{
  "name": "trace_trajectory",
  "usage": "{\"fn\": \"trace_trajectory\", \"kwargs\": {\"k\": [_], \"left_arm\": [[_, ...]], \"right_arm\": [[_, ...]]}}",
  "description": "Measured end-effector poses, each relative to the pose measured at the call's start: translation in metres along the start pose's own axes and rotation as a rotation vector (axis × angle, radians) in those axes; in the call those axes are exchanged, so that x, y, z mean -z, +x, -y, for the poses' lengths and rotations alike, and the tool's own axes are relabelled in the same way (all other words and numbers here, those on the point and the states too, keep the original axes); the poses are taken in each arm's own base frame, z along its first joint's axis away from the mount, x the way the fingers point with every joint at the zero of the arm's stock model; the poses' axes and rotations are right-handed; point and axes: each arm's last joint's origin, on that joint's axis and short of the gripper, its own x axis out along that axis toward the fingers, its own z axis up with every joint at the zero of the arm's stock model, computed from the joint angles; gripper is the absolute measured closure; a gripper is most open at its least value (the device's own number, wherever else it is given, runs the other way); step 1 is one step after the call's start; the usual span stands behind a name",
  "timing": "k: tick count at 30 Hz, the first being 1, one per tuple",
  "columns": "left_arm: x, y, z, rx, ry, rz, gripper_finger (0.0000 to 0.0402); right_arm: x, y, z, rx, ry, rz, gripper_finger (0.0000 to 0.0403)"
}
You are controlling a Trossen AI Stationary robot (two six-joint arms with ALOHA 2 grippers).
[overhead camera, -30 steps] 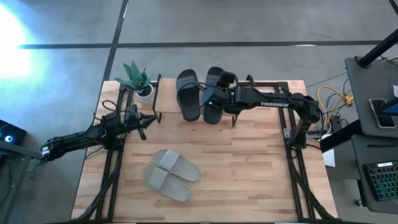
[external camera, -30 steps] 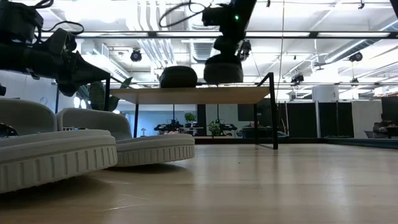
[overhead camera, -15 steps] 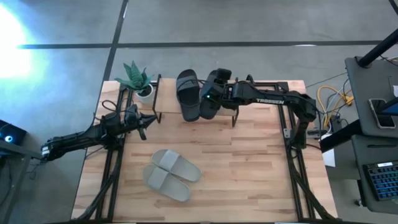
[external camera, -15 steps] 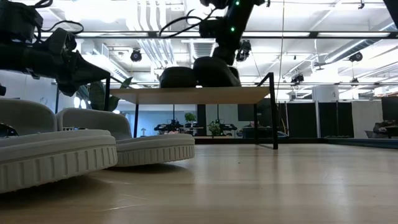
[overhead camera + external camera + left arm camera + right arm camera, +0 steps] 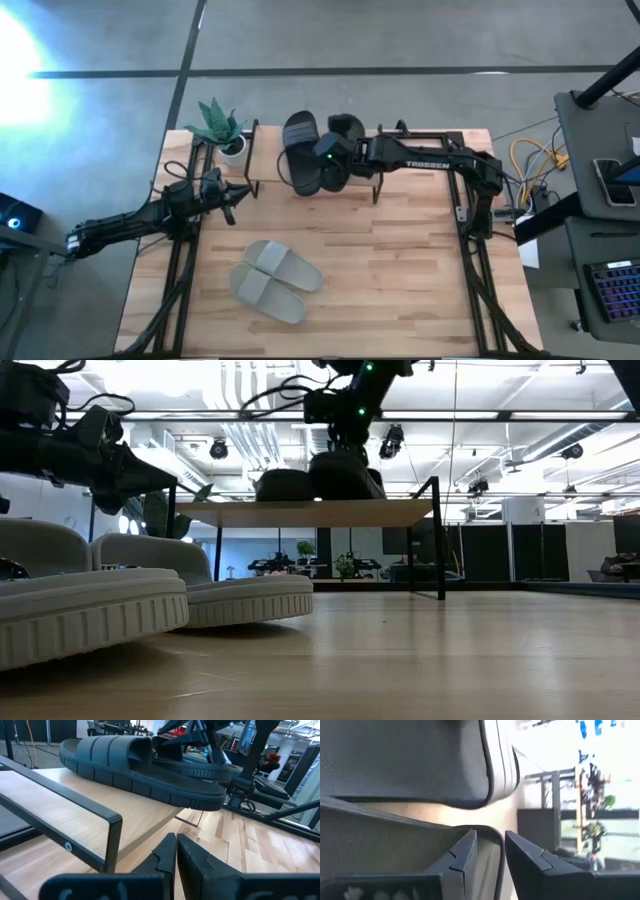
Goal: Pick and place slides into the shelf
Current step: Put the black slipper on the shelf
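The shelf [image 5: 265,172] stands at the table's far edge, and both black slides are on its wooden top board [image 5: 300,512]. The first black slide [image 5: 300,150] lies flat on its sole. The second black slide [image 5: 347,128] lies close against its right side, with my right gripper [image 5: 323,160] shut on it. The two light grey slides [image 5: 275,280] lie side by side on the table's near half, soles down. My left gripper [image 5: 238,192] hovers shut off the shelf's left front corner, touching nothing. My right gripper pinches the second black slide at its middle, where an edge [image 5: 490,832] runs between the two fingers [image 5: 465,855]. The fingers slant down from above and from the table's right, across the slide. The slide's underside [image 5: 345,492] sits on the shelf board, next to the first slide.
A small potted plant [image 5: 222,128] stands beside the shelf's left end. The shelf's thin black legs [image 5: 440,540] and top rail [image 5: 65,805] frame the space under the board. Bare tabletop [image 5: 400,270] lies to the right of the grey pair.
My right gripper has carried the second black slide toward the table's left along the shelf top and slightly down. The slide was apart from the first black slide; now it rests close against it. The left arm and the grey pair have kept still.
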Motion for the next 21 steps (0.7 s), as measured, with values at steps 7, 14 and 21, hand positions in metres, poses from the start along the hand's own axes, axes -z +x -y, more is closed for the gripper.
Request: {"fn": "trace_trajectory", "kwargs": {"k": [7,14,21], "left_arm": [[0.0,0.0,0.0,0.0,0.0,0.0,0.0402],[0.0,0.0,0.0,0.0,0.0,0.0,0.0402],[0.0,0.0,0.0,0.0,0.0,0.0,0.0402]], "right_arm": [[-0.001,0.0,0.0,-0.015,-0.071,0.025,0.031],[-0.006,-0.004,-0.005,-0.04,-0.178,0.065,0.0309],[-0.009,-0.008,-0.009,-0.072,-0.207,0.106,0.0309]]}}
